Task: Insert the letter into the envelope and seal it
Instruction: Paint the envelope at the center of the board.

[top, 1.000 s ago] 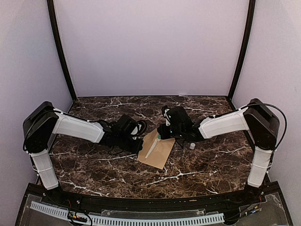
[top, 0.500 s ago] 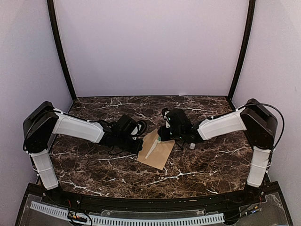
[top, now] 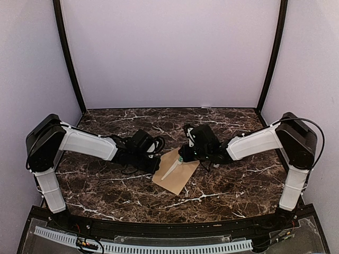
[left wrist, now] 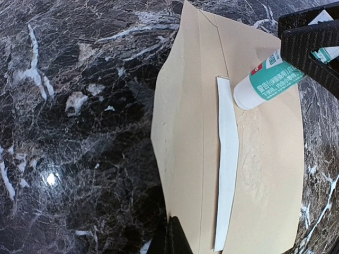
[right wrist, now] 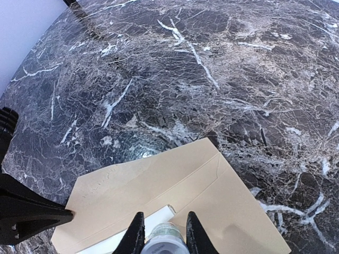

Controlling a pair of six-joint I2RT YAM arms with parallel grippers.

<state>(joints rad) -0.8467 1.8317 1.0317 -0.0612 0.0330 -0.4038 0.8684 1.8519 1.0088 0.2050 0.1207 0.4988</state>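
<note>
Matt kraft-paper envelope, glossy marble-look table, smooth plastic glue stick

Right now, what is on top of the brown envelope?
A narrow white strip lies along the envelope flap. A glue stick, held by the right gripper, meets the paper beside it. Anything inside is covered by the paper.
</note>
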